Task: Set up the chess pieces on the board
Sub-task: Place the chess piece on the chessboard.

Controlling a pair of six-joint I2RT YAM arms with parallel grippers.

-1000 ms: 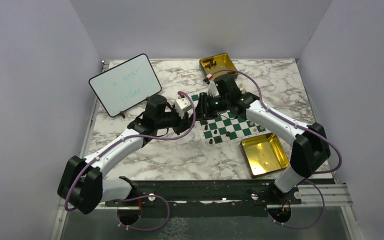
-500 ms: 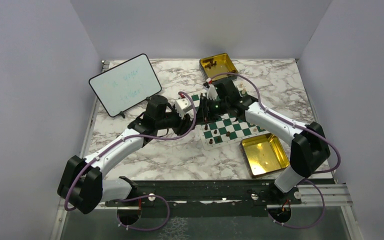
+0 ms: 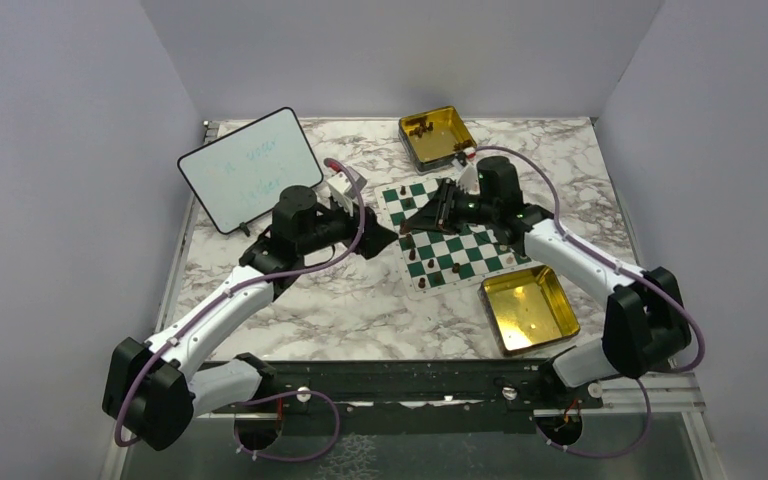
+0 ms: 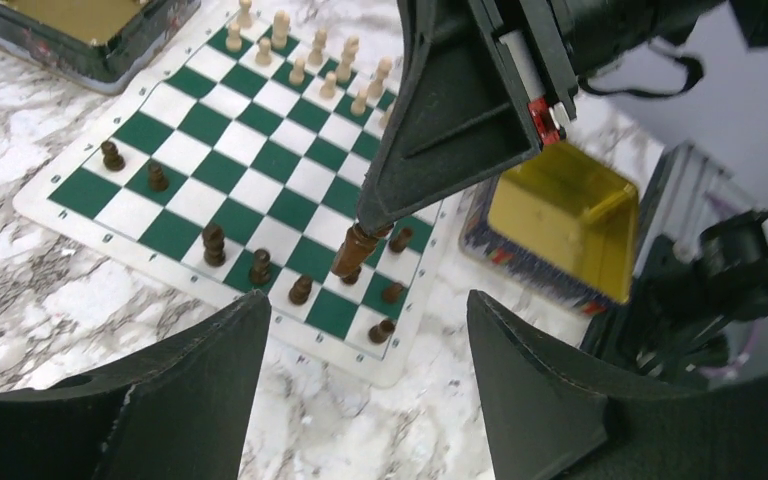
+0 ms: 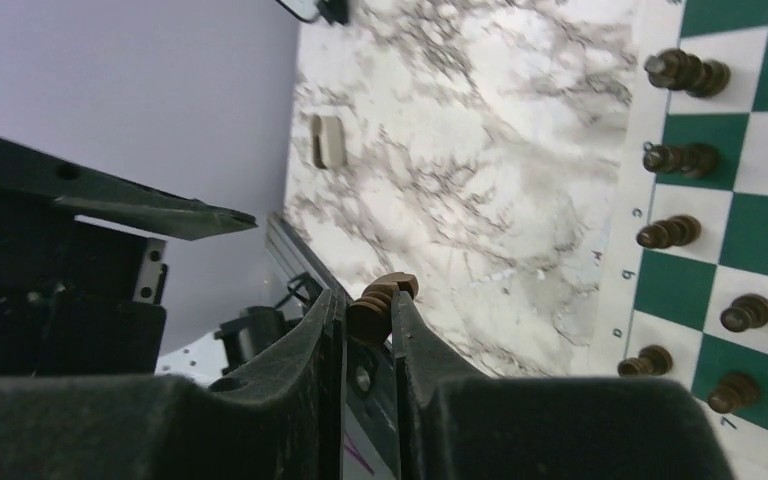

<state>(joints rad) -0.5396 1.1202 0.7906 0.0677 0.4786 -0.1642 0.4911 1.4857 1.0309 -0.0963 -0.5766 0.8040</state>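
We see a marble table (image 3: 310,300) boxed by grey walls (image 3: 410,50). Our right gripper (image 5: 365,308) slants over the board's (image 3: 463,250) edge, pinching a dark piece (image 5: 380,298); the left gripper (image 4: 360,305) gapes alongside.

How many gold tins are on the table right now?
2. The far tin sits just beyond the far edge of the board; the near tin lies off the board's near right side, beside the right arm. No others show, though the arms could hide one.
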